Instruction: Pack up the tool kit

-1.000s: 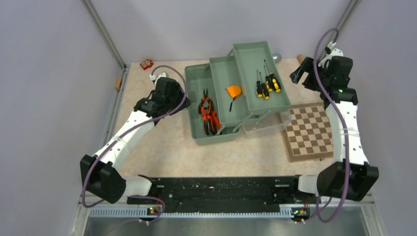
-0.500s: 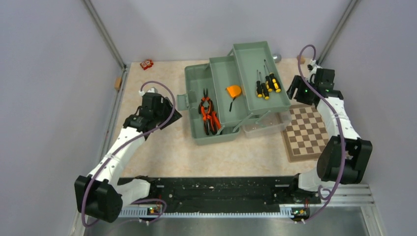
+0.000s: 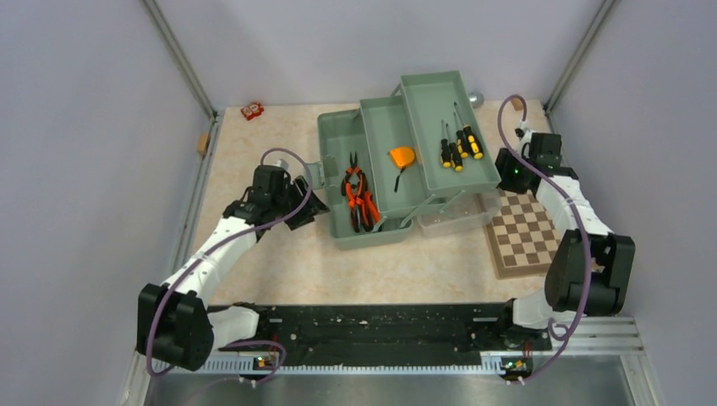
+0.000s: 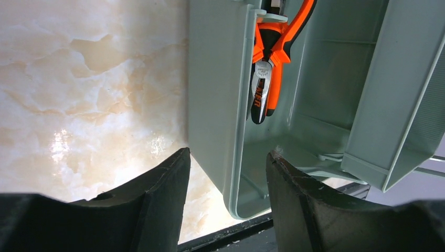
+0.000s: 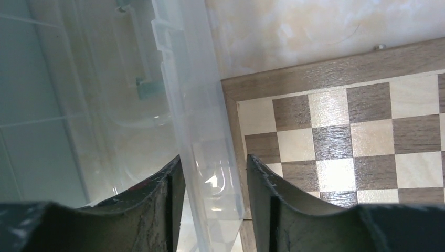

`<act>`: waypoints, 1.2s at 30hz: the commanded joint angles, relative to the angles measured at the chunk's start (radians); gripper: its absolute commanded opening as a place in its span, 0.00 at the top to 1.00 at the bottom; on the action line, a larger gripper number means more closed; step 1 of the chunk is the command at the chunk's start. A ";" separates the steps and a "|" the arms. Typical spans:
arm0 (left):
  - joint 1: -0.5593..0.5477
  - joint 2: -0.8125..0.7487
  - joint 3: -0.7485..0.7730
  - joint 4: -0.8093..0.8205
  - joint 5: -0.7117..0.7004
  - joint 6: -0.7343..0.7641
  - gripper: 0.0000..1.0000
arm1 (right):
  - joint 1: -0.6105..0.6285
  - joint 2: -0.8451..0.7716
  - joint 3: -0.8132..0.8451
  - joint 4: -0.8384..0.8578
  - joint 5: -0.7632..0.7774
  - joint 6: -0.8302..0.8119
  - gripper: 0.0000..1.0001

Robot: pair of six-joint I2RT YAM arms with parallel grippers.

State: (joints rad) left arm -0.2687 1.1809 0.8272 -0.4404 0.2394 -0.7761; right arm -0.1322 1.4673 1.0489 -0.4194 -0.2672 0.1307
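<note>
The sage-green toolbox (image 3: pixel 338 144) stands open mid-table with its trays folded out. Orange-handled pliers (image 3: pixel 359 196) lie in the base, an orange tape measure (image 3: pixel 402 156) in the middle tray, and black-yellow screwdrivers (image 3: pixel 459 145) in the upper tray. The translucent lid (image 3: pixel 461 218) hangs at the box's near right. My left gripper (image 3: pixel 314 204) is open, its jaws straddling the box's left wall (image 4: pixel 215 105), with the pliers (image 4: pixel 265 68) just inside. My right gripper (image 3: pixel 505 175) is open, its jaws straddling the lid's rim (image 5: pixel 197 105).
The brown-and-cream chessboard (image 3: pixel 528 230) lies right of the box, close against the lid in the right wrist view (image 5: pixel 341 136). A grey metal cylinder (image 3: pixel 478 99) sits behind the box. A small red object (image 3: pixel 252 110) lies at the back left corner.
My left gripper has moved down and nearer, up to the box's left wall. My right arm has come down and inward, from above the back right corner to the lid's rim.
</note>
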 commanded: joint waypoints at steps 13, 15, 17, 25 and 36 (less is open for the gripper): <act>0.017 0.032 -0.089 0.190 0.113 -0.047 0.41 | 0.106 -0.095 0.034 -0.004 0.125 -0.059 0.92; 0.017 0.033 -0.097 0.200 0.121 -0.048 0.41 | 0.118 -0.126 0.049 -0.018 0.161 -0.067 0.97; 0.017 0.037 -0.107 0.214 0.135 -0.054 0.41 | 0.126 -0.152 0.067 -0.037 0.192 -0.079 1.00; 0.017 0.067 -0.138 0.280 0.187 -0.088 0.42 | 0.206 -0.227 0.129 -0.107 0.315 -0.124 1.00; 0.016 0.028 -0.165 0.333 0.211 -0.115 0.43 | 0.356 -0.284 0.291 -0.202 0.509 -0.159 1.00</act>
State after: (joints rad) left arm -0.2558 1.2480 0.6868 -0.1802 0.4305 -0.8738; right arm 0.1673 1.2697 1.2030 -0.6594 0.1303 -0.0120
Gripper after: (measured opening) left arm 0.578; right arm 0.089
